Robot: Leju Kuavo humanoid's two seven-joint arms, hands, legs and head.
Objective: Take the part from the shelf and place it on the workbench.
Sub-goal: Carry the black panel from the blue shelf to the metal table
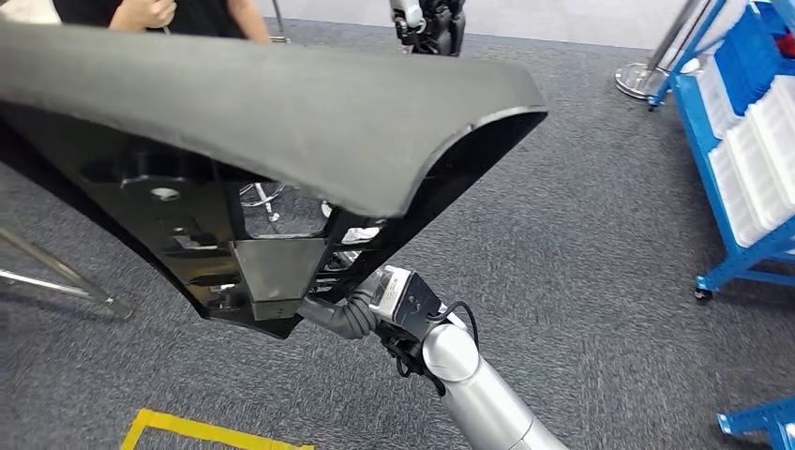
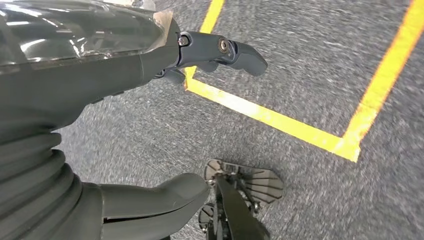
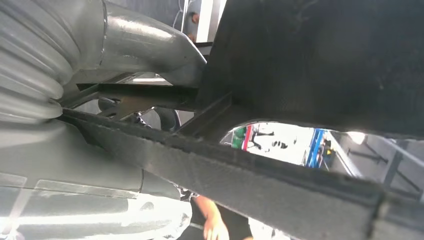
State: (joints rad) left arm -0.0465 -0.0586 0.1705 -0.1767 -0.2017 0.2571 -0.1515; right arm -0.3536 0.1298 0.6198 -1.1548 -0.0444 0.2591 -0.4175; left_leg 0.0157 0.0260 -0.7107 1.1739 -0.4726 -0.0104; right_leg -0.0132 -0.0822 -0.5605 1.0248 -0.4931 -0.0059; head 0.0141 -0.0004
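We carry the part, right hand fingers gripping its underside frame, left hand fingers spread; next, find the desk.

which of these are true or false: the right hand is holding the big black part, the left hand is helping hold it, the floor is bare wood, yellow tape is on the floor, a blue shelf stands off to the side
1. The right hand holds the large black part. True.
2. The left hand helps hold the part. False: it hangs over the carpet with nothing between its fingers.
3. The floor is bare wood. False: it is grey carpet.
4. Yellow tape is on the floor. True.
5. A blue shelf with white bins stands to the robot's right. True.
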